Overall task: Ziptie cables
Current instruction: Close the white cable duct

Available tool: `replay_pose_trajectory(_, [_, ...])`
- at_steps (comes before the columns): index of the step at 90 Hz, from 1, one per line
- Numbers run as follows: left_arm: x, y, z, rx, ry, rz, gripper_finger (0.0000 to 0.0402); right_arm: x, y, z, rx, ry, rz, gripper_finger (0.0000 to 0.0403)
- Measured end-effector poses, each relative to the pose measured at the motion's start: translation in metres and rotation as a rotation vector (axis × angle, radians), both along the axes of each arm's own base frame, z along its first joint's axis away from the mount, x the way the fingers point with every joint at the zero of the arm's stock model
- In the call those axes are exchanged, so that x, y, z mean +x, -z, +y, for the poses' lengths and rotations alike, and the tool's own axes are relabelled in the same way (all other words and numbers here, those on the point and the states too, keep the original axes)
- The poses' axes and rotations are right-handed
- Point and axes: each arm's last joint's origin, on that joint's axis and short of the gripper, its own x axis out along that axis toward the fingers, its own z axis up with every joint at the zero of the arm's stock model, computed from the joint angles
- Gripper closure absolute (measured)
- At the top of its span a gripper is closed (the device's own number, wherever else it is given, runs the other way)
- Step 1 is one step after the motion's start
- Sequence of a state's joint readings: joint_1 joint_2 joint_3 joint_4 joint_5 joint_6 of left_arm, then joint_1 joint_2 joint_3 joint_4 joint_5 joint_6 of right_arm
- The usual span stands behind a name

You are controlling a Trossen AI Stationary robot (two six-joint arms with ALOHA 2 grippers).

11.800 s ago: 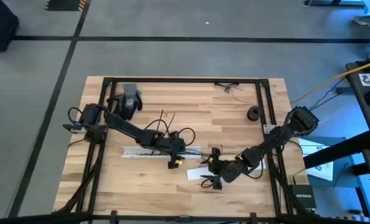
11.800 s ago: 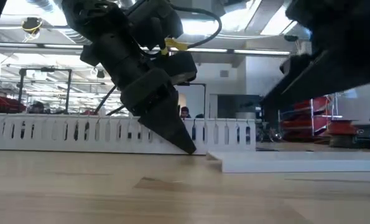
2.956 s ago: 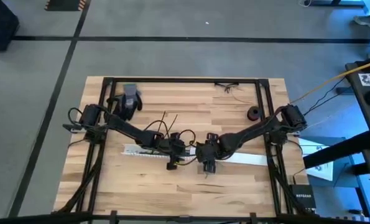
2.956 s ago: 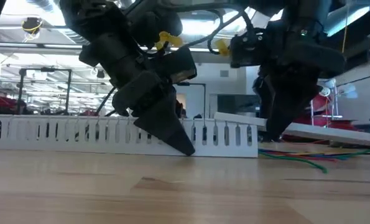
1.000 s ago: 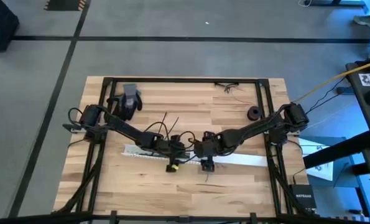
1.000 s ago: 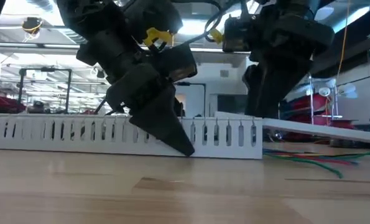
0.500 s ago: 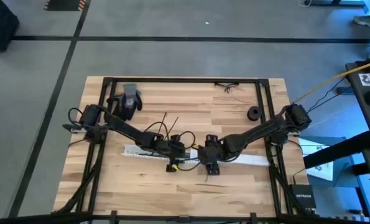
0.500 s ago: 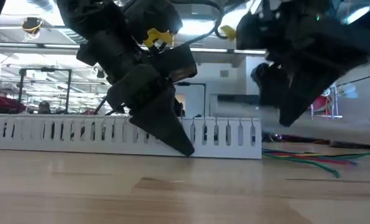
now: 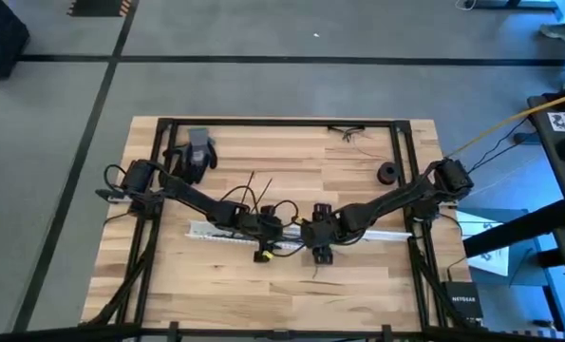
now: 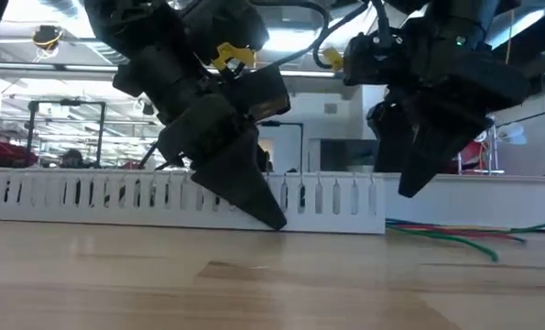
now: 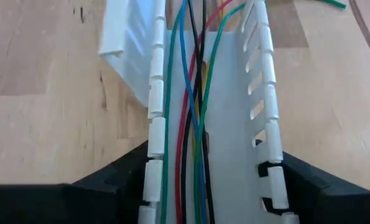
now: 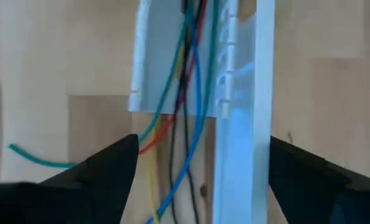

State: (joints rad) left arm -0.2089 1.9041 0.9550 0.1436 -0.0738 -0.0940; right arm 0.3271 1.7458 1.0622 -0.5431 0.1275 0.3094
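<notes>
On the far left of the wooden surface (image 9: 149,285) there's a dark glove (image 9: 198,150) up in the back corner, well away from the action.

The left pincer (image 9: 262,249) is down at the middle of the surface, and in its wrist view its two fingers (image 11: 116,177) sit spread on either side of the white slotted duct (image 11: 234,124), touching its outer walls, so it's gripping the duct. In the low view its tip (image 10: 272,215) comes down to the wood right in front of the duct.

The cables (image 11: 194,124) are thin colored strands: green, blue, red, black, plus a bit of yellow. They run lengthwise inside the duct's channel, loosely bunched and crossing over each other. They spill out of the duct's end onto the wood, where a green one curls off sideways (image 12: 41,163).

The right pincer (image 9: 320,253) hangs just beside the left one, raised off the wood in the low view (image 10: 419,179). Its fingers (image 12: 104,168) are spread wide, holding nothing, straddling the duct end and a white strip (image 12: 253,124) standing on its edge alongside it.

Further right, a small black ring-shaped thing (image 9: 388,173) sits near the back edge.
</notes>
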Motion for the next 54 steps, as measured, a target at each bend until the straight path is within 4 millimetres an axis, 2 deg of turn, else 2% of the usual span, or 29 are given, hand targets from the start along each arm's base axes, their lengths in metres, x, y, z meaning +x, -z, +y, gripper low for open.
replay_pose_trajectory(8, [0.000,0.000,0.000,0.000,0.000,0.000,0.0167,-0.002,0.001,0.000,0.000,0.000,0.020,0.0107])
replay_pose_trajectory(17, [0.000,0.000,0.000,0.000,0.000,0.000,0.0167,-0.003,0.002,-0.002,-0.041,0.013,0.032,0.0156])
replay_pose_trajectory(43, [0.000,0.000,0.000,-0.002,0.000,0.001,0.0167,-0.006,0.003,-0.004,-0.094,0.024,0.057,0.0372])
replay_pose_trajectory(48, [0.000,0.000,0.000,-0.005,0.002,0.001,0.0167,-0.007,0.000,-0.002,-0.123,0.019,0.076,0.0387])
replay_pose_trajectory(54, [0.000,0.000,0.000,-0.009,-0.004,0.002,0.0167,-0.007,-0.009,0.004,-0.190,0.012,0.071,0.0380])
